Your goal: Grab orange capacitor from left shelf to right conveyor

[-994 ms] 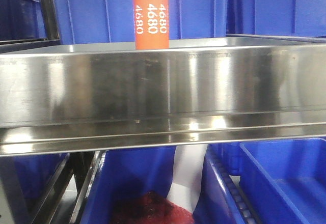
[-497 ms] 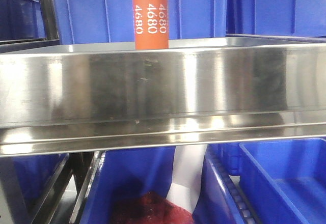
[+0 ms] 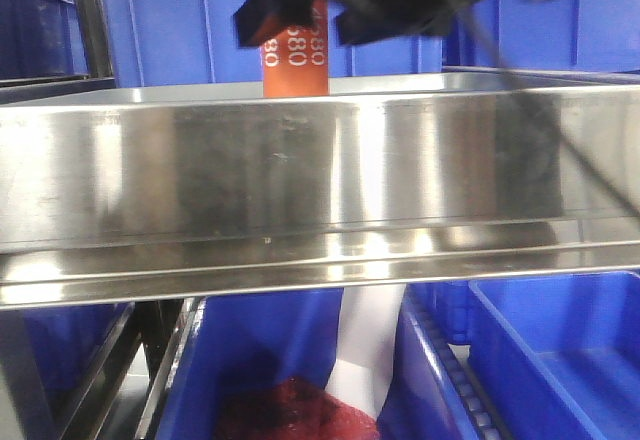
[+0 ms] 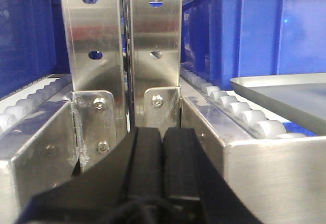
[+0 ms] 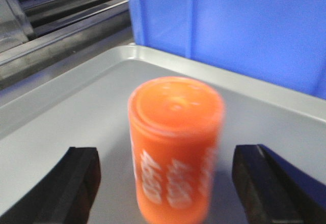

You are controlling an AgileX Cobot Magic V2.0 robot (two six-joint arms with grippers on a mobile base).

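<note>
Orange capacitor (image 3: 296,68), one: upright cylinder with a flat top and white numerals down its side, blurred in the right wrist view. Location: standing in the left shelf (image 3: 300,170), one shiny steel tray, behind its tall front lip.
Right gripper (image 5: 170,183), one: spread wide, a black finger on each side of the capacitor, not touching.
Left gripper (image 4: 163,152), one: pads pressed together, holding nothing.
Blue bins (image 3: 560,360): several, behind and below.

Behind the right gripper (image 3: 308,26) stand tall blue plastic bins (image 3: 170,20); well below it sit open blue plastic tubs (image 3: 560,360). Ahead of the left gripper (image 4: 163,135) rise perforated steel uprights (image 4: 94,46), flanked by white roller tracks (image 4: 267,128).
</note>
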